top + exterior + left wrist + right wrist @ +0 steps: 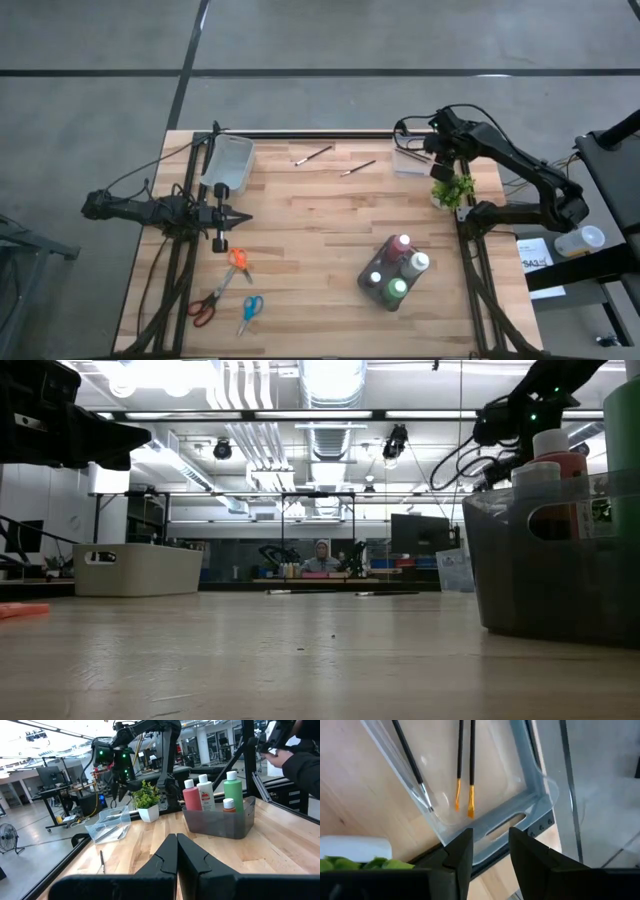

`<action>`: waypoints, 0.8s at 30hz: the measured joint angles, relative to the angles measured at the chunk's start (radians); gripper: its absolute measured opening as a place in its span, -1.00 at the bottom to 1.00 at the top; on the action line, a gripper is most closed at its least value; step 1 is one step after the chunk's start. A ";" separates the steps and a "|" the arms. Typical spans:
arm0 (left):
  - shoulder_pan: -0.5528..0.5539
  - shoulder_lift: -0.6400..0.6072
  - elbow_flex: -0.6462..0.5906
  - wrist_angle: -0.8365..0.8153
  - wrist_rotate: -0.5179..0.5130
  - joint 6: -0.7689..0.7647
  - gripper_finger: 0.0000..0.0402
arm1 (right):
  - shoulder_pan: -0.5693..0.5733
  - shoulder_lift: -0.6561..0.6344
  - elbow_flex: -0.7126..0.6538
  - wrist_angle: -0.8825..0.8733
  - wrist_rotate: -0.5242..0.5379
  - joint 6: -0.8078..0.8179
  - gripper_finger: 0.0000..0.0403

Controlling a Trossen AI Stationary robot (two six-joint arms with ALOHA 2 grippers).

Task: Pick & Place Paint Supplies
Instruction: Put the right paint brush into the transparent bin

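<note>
Four paint bottles (398,268) stand upright in a grey bin (372,290) on the table's right near part; the left wrist view shows them red (192,795), white (205,793), green (232,788) and a short dark red one (228,805). Two thin brushes (313,155) (357,168) lie flat on the wood near the far edge. Three more brushes (464,765) lie in a clear tray (522,800) at the far right. My right gripper (490,851) hovers open above that tray's end, holding nothing. My left gripper (176,851) is shut and empty at the table's left.
A small potted plant (452,190) stands next to the clear tray, toward the near side. A white bin (230,165) sits at the far left. Three pairs of scissors (238,262) (204,306) (249,312) lie near left. A person's dark sleeve (301,762) shows beyond the table.
</note>
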 joint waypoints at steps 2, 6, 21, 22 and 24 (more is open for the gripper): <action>0.000 0.000 0.000 0.000 0.000 0.000 -1.00 | 0.012 -0.015 0.012 -0.002 -0.018 -0.001 -0.40; 0.000 0.000 0.000 0.000 0.000 0.000 -1.00 | 0.058 -0.046 0.035 0.086 -0.038 -0.024 -0.40; 0.000 0.000 0.000 0.000 0.000 0.000 -1.00 | 0.221 0.107 0.046 0.360 -0.405 -0.144 -0.40; 0.000 0.000 0.000 0.000 0.000 0.000 -1.00 | 0.228 0.130 0.046 0.371 -0.405 -0.158 -0.40; 0.000 0.000 0.000 0.000 0.000 0.000 -1.00 | 0.240 0.184 0.054 0.370 -0.406 -0.184 -0.40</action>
